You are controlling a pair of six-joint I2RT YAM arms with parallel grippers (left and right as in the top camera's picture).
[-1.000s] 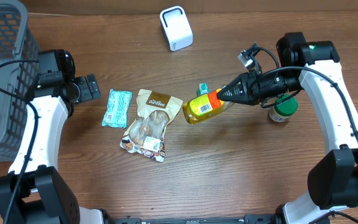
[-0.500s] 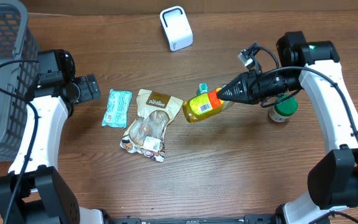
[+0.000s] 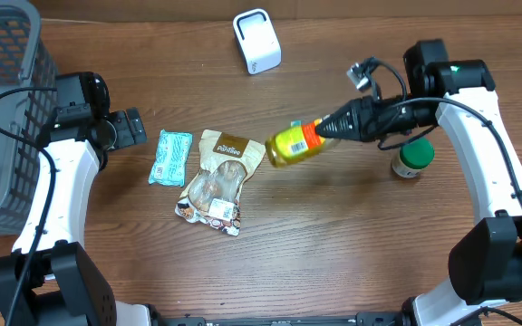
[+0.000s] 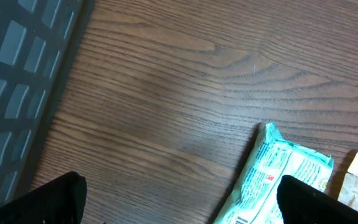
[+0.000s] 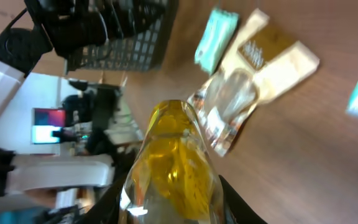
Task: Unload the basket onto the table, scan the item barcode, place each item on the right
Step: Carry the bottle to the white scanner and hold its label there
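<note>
While left gripper (image 3: 137, 127) sits spread wide, right gripper (image 3: 327, 129) clamps yellow bottle (image 3: 290, 145) neck, body jutting leftward.

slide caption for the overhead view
Right gripper holds a yellow bottle over the table beside a snack pouch; left gripper open.

Soft even light; bottle (image 5: 174, 168) blurred

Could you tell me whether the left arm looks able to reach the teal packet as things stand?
Probably yes. The left gripper is open and empty, and the teal packet lies flat on the bare table just ahead of it, with nothing between them.
</note>
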